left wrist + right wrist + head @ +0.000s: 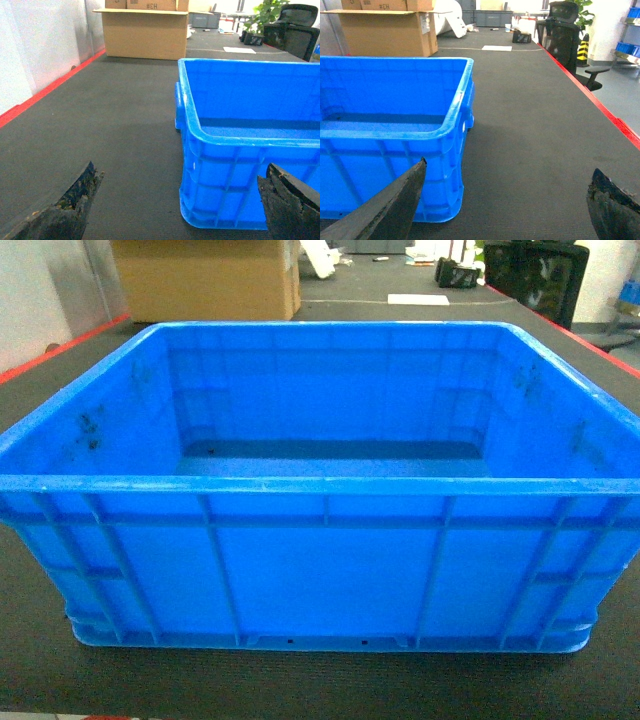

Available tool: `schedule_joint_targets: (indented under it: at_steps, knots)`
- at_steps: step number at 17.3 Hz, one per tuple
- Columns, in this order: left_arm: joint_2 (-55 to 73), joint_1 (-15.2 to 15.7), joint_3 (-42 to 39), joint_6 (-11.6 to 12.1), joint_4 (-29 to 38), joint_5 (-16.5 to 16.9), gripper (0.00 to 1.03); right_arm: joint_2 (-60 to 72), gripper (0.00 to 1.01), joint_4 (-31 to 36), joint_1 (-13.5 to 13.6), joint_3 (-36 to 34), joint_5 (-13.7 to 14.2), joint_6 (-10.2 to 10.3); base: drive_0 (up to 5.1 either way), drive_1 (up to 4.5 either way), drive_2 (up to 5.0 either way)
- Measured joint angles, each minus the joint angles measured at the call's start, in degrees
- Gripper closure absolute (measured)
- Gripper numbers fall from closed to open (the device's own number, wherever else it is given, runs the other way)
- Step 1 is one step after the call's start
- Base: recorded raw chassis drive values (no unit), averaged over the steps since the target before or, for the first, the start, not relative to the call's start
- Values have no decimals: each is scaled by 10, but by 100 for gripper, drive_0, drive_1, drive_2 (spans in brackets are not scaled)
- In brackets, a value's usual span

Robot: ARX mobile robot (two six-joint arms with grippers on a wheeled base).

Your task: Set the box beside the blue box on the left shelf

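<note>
The large bright-blue rectangular plastic crate (320, 500), ribbed on its walls and thick at the rim, sits empty and square-on in front of the robot on the dark grey table top (330, 685), filling most of the head view.

On the left, the left gripper (175, 210) hangs low with its jaws spread wide: one dark, worn finger (65, 210) is out over bare table top, the other (292, 205) is in front of the crate's near wall, so the near left corner stands between them. Neither finger touches plastic.

On the right, the right gripper (520, 205) mirrors this, jaws open, with one finger (390, 205) in front of the crate's near right corner and the other (615, 207) over open table top.

The step in hand looks like the two-sided pickup. To do it well, both arms should probably close in at matching height on the two side walls under the rolled rim, pressing evenly so the crate lifts level rather than swinging.

A shelf with small blue bins appears in the right wrist view. Only the finger ends show; the arms are out of frame. The tan cardboard carton (205, 278) behind is cropped at the top.
</note>
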Motion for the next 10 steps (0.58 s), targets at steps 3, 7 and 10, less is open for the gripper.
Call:
schedule_joint_targets:
  at_steps: [3,7,10]
  knots:
    - [0,0,0,0,0,0,5,0,3,0,0,0,0,0,0,0,0]
    - [0,0,0,0,0,0,5,0,3,0,0,0,0,0,0,0,0]
    - [0,0,0,0,0,0,5,0,3,0,0,0,0,0,0,0,0]
